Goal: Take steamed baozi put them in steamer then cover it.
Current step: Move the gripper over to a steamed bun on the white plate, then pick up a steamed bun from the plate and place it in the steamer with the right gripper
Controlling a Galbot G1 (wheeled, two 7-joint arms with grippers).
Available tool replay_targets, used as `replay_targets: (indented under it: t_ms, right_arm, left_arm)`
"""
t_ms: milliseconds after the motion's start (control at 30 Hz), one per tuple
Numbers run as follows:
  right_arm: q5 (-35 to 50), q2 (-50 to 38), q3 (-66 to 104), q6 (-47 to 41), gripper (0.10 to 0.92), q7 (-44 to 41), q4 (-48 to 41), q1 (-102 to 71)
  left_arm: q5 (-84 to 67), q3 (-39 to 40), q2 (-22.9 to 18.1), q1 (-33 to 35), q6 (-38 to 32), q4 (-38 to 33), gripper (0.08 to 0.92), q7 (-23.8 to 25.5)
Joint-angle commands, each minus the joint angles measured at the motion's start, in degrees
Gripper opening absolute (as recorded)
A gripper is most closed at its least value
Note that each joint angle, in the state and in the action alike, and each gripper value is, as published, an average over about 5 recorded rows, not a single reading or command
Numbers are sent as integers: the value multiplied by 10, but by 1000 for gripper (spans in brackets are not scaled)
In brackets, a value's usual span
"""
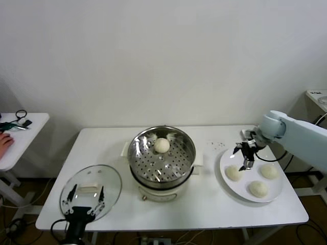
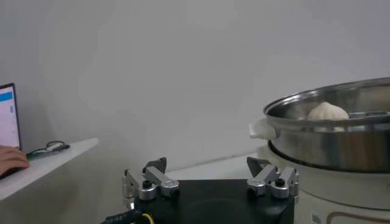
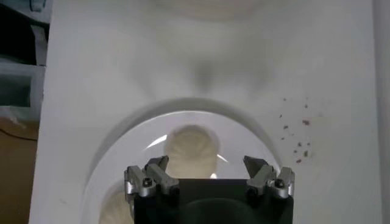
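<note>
The steel steamer [image 1: 161,159] stands mid-table with one cream-white baozi [image 1: 162,145] on its perforated tray; it also shows in the left wrist view [image 2: 341,131] with that baozi [image 2: 327,111]. Three more baozi [image 1: 233,173] [image 1: 269,171] [image 1: 258,189] lie on a white plate [image 1: 225,158] at the right. My right gripper [image 1: 247,162] hangs open just above the plate, over the nearest baozi [image 3: 192,148]. The glass cover [image 1: 91,191] lies flat at the front left. My left gripper [image 1: 84,204] is open and empty, held high at the front edge by the cover.
A side table [image 1: 23,138] with cables and a person's hand [image 1: 5,140] stands at far left; it also shows in the left wrist view [image 2: 42,161]. Small dark crumbs [image 1: 217,144] lie between the steamer and the plate. A white wall is behind.
</note>
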Motion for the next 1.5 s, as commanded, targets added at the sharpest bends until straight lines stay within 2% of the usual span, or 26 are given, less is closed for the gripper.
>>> replay_targets:
  t_ms: [33,633,867,1100,1333,1500]
  right_arm:
    - [-36,16,58,-8,823,-2,-47,-78]
    - [-58,71,67,12,820,-11,-105,-86]
    - [-58,73,65,16,739,-13,-109,-83]
    - [-52,67,64,17,709,-14,-106,-76]
    - [1,48,25,8,704,-8,-81,-11]
    - [103,42,-68,-6,705,-7,-48,113]
  left_arm:
    - [0,-1,-1,1,0,0,823,-4]
    - [-10,-2,-2,-1,-1,7,823,-4]
    - [-10,-4,-2,-2,-1,9,823,-4]
    - [-10,-3,-2,-1,-2,8,823,-4]
    - [-9,-4,-2,4,-3,2,823,-4]
    - [-8,-3,-2,8,-4,-5,823,-4]
